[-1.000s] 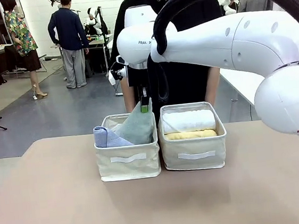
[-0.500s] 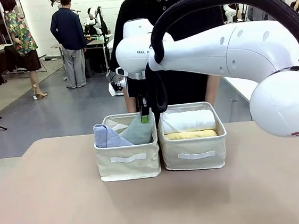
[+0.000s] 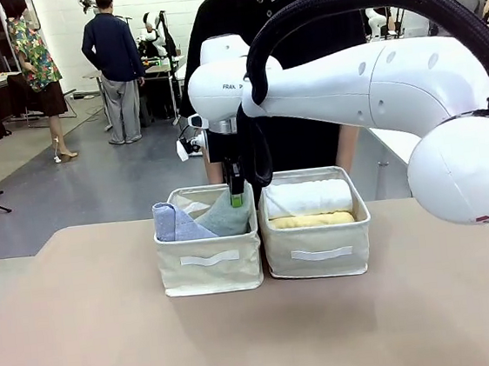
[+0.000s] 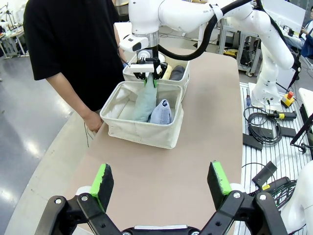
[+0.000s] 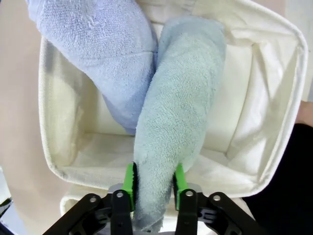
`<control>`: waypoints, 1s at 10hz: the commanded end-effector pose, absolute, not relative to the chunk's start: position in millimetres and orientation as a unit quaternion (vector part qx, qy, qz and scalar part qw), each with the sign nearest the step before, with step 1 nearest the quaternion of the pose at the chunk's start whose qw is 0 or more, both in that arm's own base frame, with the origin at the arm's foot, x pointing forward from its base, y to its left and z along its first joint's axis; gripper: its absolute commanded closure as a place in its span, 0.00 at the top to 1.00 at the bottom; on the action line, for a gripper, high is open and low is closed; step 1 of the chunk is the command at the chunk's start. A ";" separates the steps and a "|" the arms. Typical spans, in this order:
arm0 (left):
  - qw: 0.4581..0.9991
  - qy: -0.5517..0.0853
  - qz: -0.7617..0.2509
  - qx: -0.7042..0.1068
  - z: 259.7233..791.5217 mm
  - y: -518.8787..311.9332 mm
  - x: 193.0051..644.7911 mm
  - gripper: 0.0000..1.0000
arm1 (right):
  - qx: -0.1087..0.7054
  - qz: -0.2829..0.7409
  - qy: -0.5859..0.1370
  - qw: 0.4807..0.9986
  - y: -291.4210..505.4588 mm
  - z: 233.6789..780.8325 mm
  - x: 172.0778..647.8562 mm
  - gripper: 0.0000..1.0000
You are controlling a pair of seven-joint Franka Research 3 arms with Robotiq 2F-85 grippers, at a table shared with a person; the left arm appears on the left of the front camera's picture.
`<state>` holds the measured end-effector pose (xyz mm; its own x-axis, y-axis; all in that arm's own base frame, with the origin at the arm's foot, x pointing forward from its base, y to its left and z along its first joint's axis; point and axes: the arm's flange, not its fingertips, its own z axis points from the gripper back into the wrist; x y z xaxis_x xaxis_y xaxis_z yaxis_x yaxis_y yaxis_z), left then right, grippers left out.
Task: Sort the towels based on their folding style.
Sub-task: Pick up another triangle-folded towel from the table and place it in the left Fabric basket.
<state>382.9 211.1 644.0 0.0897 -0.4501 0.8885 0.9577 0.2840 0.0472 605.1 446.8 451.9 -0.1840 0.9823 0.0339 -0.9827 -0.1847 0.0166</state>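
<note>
Over the left bin [image 3: 210,270], the right gripper [image 5: 153,183] pinches the teal towel's [image 5: 176,122] tip; left gripper [image 4: 161,178] gapes wide.

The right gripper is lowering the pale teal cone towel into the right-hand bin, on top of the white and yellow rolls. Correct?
Not quite: the bin is wrong. In the front view the right gripper has the pale teal cone towel in the left-hand bin, beside the lavender-blue cone towel; the rolls lie in the other bin.
</note>
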 end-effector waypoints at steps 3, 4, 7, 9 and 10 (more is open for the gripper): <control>0.667 -0.438 -0.526 -0.295 644.7 213.3 381.7 1.00 | 0.044 0.775 -0.001 0.631 447.7 451.5 610.3 0.61; 0.667 -0.438 -0.526 -0.295 644.7 213.3 381.7 1.00 | 0.044 0.774 0.000 0.632 446.8 451.4 610.6 0.82; 0.667 -0.438 -0.526 -0.295 644.7 213.3 381.7 1.00 | 0.044 0.774 -0.003 0.632 446.4 451.9 610.7 0.99; 0.667 -0.438 -0.526 -0.295 644.7 213.3 381.7 1.00 | 0.032 0.774 -0.014 0.632 445.5 458.6 610.1 1.00; 0.667 -0.438 -0.526 -0.295 644.7 213.3 381.7 1.00 | 0.027 0.775 -0.022 0.631 445.0 464.4 608.7 1.00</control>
<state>382.9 211.1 644.0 0.0897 -0.4501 0.8885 0.9577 0.2840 0.0472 606.7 445.4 456.1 -0.1803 0.9825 0.0462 -0.9834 -0.1810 0.0129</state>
